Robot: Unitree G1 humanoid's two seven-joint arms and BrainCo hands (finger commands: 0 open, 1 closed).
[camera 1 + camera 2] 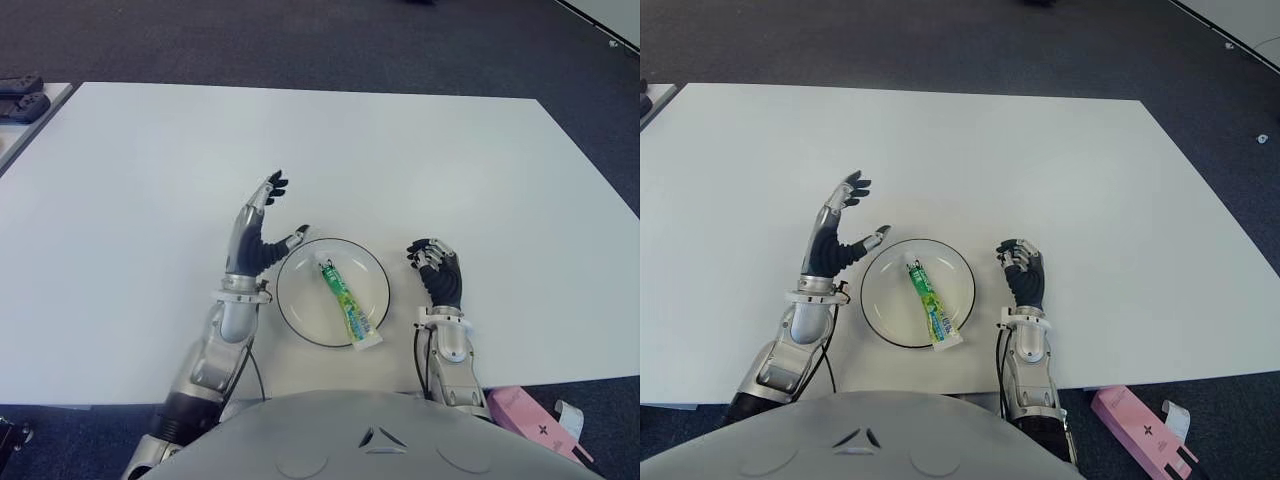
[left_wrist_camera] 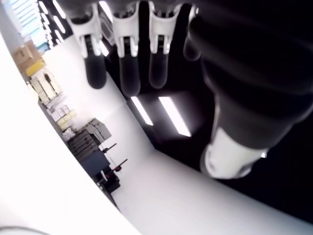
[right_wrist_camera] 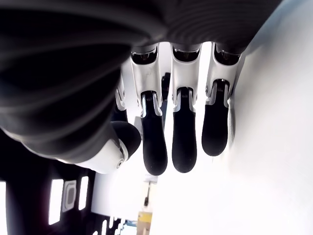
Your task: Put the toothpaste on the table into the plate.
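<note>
We see the left hand (image 1: pixel 255 235) raised just left of the plate (image 1: pixel 300 310), its fingers (image 2: pixel 129 73) spread apart and holding nothing, the thumb tip reaching toward the plate's rim. The right hand (image 1: pixel 440 275) shows just right of the plate, fingers loosely curled and empty. Between them, the toothpaste (image 1: pixel 347 302) lies inside the plate, its flat tail end over the near rim, on the white table (image 1: pixel 450 170).

Toothpaste (image 1: pixel 348 304) lies in the plate (image 1: pixel 300 290) near the counter's (image 1: pixel 420 150) front edge — left hand (image 1: pixel 252 235) left, right hand (image 1: pixel 440 275) right.
</note>
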